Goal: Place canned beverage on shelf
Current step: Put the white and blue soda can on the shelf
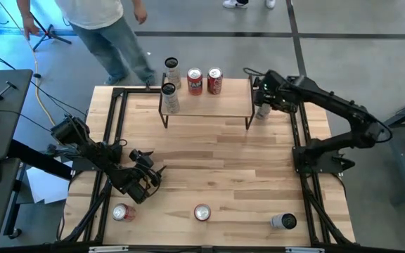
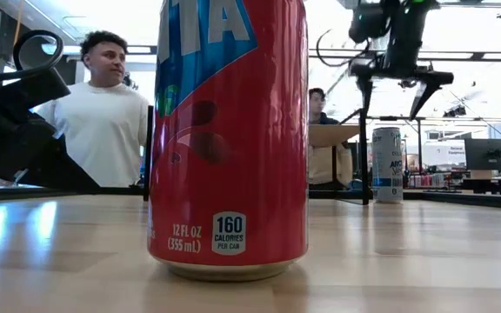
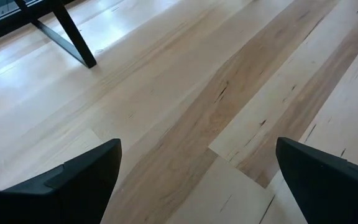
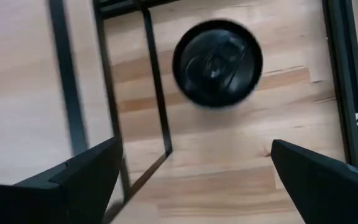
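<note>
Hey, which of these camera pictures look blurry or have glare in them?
Right wrist view: the dark-topped can is smeared by motion blur. Low view: the big red soda can fills the frame, backlit by bright ceiling lights. Left wrist view: glare on the wooden tabletop.

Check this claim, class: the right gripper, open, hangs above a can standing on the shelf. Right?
Not quite. The right gripper is open above a can, but the high view shows that can standing on the table, beside the shelf.
</note>
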Controlling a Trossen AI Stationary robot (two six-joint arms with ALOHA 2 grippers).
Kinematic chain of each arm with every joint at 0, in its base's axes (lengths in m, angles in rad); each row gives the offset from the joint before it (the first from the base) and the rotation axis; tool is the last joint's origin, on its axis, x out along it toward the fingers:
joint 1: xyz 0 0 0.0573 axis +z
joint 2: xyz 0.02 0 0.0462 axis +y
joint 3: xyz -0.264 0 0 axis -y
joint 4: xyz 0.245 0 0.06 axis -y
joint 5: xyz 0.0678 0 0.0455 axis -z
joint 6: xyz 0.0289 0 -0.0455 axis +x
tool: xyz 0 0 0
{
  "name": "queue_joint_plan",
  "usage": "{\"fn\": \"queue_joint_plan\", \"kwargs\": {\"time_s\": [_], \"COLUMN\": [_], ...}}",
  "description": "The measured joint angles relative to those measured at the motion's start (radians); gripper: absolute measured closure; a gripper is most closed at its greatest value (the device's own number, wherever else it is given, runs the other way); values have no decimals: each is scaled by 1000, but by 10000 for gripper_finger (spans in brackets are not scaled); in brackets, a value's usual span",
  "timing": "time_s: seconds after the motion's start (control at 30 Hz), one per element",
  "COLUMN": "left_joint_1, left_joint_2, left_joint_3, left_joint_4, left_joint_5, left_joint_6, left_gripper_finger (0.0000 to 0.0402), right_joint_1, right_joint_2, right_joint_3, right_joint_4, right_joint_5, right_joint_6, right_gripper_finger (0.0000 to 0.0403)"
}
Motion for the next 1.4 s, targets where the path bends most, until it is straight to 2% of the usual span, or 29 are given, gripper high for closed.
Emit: {"fn": "queue_joint_plan", "kwargs": {"time_s": [0.43,0.77,0.93,1.27,1.4], "left_joint_1": [0,0,0,0,0], "left_joint_2": [0,0,0,0,0], "left_joint_3": [0,0,0,0,0], "left_joint_4": [0,0,0,0,0], "left_joint_5": [1,2,2,2,2], "left_joint_6": [-3,-3,-3,-3,-3], "left_gripper_finger": [2,2,2,2,2], "right_joint_1": [-143,-165,-163,-104,-79], "right_joint_2": [158,193,193,194,195], "right_joint_3": [0,1,1,1,1], "right_joint_4": [67,73,79,79,78], "right_joint_5": [-69,-78,-67,28,79], "right_joint_6": [-172,-188,-180,-178,-181], "right_gripper_finger": [5,11,47,156,161]}}
